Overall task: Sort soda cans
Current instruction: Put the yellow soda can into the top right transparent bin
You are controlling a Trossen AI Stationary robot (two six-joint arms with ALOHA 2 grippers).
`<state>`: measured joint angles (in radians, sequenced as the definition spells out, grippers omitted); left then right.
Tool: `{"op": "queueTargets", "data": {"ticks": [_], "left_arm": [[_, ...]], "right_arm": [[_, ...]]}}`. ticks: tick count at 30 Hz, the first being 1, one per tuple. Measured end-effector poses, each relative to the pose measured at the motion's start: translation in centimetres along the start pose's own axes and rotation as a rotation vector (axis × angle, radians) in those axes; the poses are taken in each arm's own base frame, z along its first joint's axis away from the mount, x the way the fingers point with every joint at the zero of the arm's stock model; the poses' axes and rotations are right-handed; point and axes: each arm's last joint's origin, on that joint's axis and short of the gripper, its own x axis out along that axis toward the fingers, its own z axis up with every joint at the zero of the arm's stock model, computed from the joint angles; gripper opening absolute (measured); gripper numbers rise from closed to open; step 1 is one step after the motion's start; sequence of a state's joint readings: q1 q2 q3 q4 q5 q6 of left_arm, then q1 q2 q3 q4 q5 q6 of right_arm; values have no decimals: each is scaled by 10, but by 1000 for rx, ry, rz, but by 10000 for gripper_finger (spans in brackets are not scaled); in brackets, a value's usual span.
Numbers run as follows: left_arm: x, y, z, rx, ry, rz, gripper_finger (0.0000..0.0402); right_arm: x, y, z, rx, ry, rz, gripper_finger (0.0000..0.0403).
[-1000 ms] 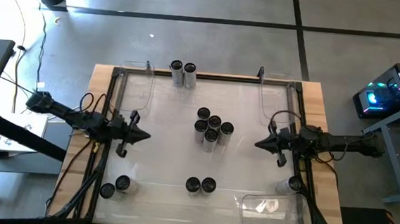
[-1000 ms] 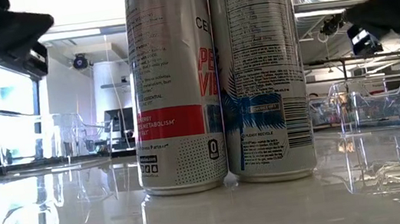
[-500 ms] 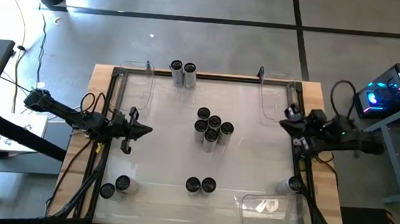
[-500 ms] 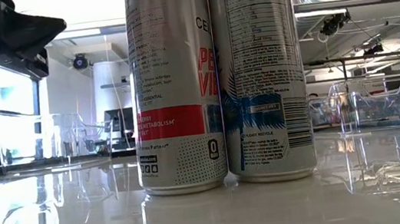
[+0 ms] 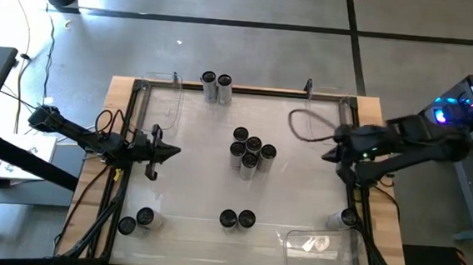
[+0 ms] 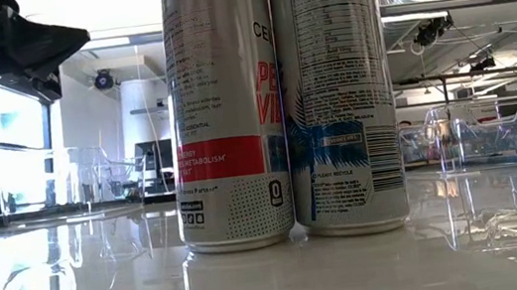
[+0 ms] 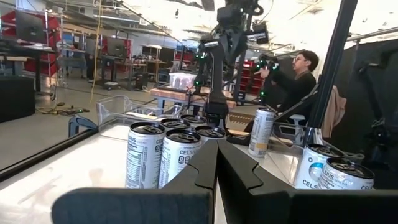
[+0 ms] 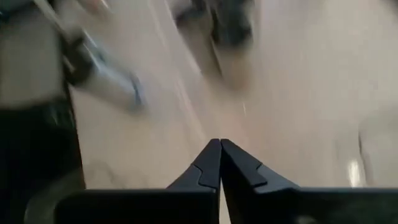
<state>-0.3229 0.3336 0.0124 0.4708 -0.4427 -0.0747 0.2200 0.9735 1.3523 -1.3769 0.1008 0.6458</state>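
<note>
Since the earlier frame, the right claw [image 5: 328,155] has risen near 3 o'clock, fingers shut on nothing; the left claw [image 5: 173,152] holds near 9 o'clock, also shut and empty. The soda cans [image 5: 251,150] stand in a cluster at bench [image 5: 192,171] centre, with pairs at 12, 6 and 7 o'clock and one at 4 o'clock. For the pending pick, open the fingers fully before descent and take an outer can first.
</note>
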Motion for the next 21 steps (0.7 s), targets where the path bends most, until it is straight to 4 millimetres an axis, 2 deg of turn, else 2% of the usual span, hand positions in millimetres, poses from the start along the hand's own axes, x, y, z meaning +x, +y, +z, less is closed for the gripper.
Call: {"op": "queueTargets", "data": {"ticks": [3,6,11,16,21], "left_arm": [[0,0,0,0,2,0,0],[0,0,0,1,2,0,0],[0,0,-1,2,6,0,0],[0,0,-1,6,13,-1,0],[0,0,-3,12,25,0,0]], "right_arm": [[3,10,2,115,215,-60,33],[12,20,1,255,313,-10,75],[22,28,-19,377,478,-38,167],[23,34,-39,421,541,-68,258],[27,39,-57,439,538,-141,287]]}}
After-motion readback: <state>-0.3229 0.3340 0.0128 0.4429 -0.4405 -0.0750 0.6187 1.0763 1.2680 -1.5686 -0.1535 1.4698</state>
